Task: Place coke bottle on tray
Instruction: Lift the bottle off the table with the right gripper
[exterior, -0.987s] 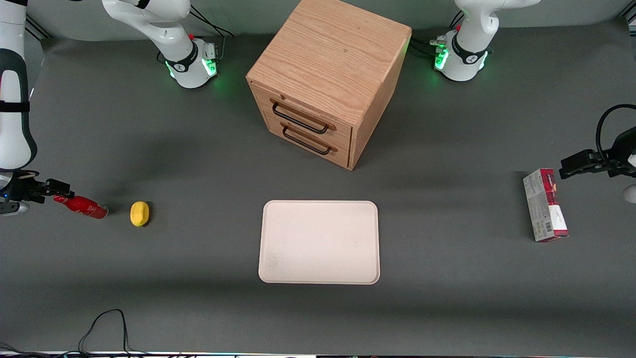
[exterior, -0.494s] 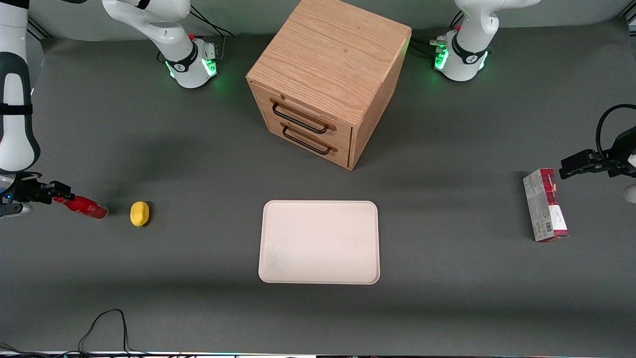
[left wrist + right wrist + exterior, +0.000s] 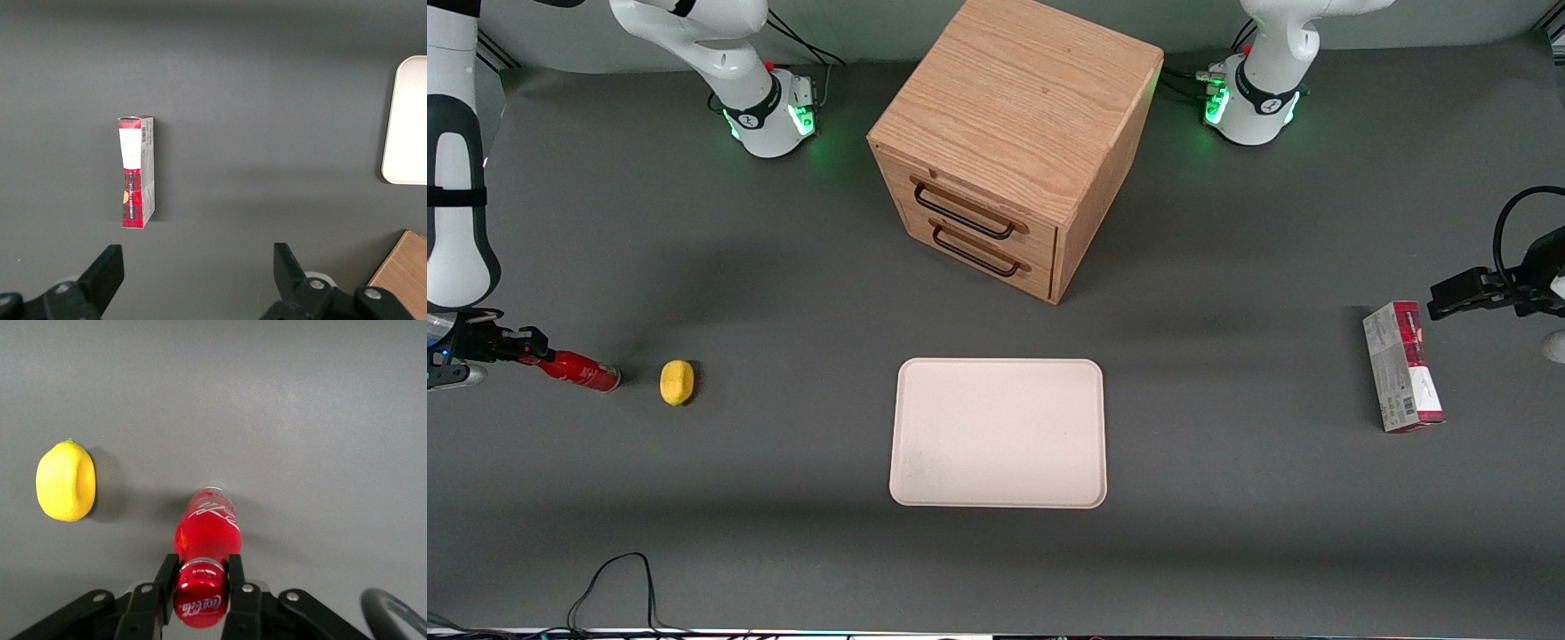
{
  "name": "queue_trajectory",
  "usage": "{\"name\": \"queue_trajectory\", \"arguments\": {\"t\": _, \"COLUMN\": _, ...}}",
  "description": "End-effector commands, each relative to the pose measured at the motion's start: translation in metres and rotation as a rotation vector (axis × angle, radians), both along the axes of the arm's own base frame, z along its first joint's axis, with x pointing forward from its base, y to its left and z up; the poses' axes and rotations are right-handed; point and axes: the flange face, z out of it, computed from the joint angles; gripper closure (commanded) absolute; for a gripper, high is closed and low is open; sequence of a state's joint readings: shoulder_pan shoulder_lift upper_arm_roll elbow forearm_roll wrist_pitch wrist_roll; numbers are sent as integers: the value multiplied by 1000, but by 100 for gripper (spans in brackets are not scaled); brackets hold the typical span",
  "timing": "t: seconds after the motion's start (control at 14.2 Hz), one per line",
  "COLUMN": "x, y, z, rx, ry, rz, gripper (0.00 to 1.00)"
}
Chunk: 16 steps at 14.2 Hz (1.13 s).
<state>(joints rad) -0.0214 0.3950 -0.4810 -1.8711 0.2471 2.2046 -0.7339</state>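
The black two-finger end effector (image 3: 199, 587) grips the cap end of the small shiny red coke bottle (image 3: 205, 533) standing upright on the dark grey worktop (image 3: 783, 551).

In the front view the bottle's cap end is hidden by the end effector (image 3: 527, 348), and only the red body (image 3: 580, 372) shows; part of the end effector is cut off at the edge. The big flat pale beige tray (image 3: 999, 433) has nothing in it and sits well apart from the bottle, nearer the front camera than the wooden two-drawer cabinet (image 3: 1009, 142). Both drawers are shut, so what is inside cannot be seen. The end effector's fingers (image 3: 163, 583) are closed in tight, one on each side of the cap. A yellow lemon (image 3: 677, 382) lies near the bottle, between it and the tray. A red-and-grey box-shaped carton (image 3: 1402, 366) lies toward the parked arm's end.
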Motion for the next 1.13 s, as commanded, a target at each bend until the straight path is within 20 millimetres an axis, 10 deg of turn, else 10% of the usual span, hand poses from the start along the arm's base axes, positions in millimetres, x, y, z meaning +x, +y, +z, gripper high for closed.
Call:
{"name": "queue_trajectory", "arguments": {"t": 0.0, "x": 9, "y": 8, "z": 25, "rx": 18, "ry": -44, "rz": 20, "gripper": 65}}
{"name": "queue_trajectory", "arguments": {"t": 0.28, "x": 34, "y": 14, "z": 120, "rx": 7, "ry": -10, "rz": 91, "gripper": 72}}
{"name": "queue_trajectory", "arguments": {"t": 0.63, "x": 29, "y": 15, "z": 151, "rx": 0, "ry": 0, "rz": 91, "gripper": 80}}
{"name": "queue_trajectory", "arguments": {"t": 1.06, "x": 21, "y": 30, "z": 270, "rx": -59, "ry": 17, "rz": 140, "gripper": 95}}
